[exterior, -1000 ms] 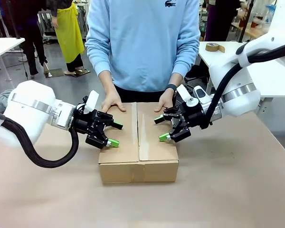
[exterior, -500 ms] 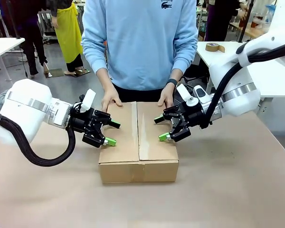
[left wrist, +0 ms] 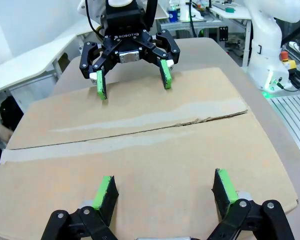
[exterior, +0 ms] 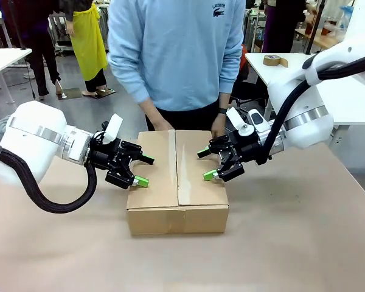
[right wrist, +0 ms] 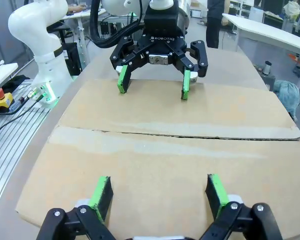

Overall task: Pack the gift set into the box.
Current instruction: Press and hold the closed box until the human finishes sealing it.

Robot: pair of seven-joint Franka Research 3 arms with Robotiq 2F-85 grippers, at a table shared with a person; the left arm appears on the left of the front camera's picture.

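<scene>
Both of the person's hands (exterior: 218, 128) have drawn back off the lid to its far edge, and the left gripper (exterior: 146, 171) has eased outward. It hangs spread over the box's left flap; the right gripper (exterior: 205, 165), also spread, hovers opposite. Between them the box sits on the bench (exterior: 292, 237), flaps down. Closing seems in hand; next, both should press the flaps flat for sealing.

Person's hands (exterior: 219, 129) off box (exterior: 194, 182) top, L gripper (exterior: 148, 171) eased back

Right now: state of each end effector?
Left end effector: open, empty, over the box.
Right end effector: open, empty, over the box.
</scene>
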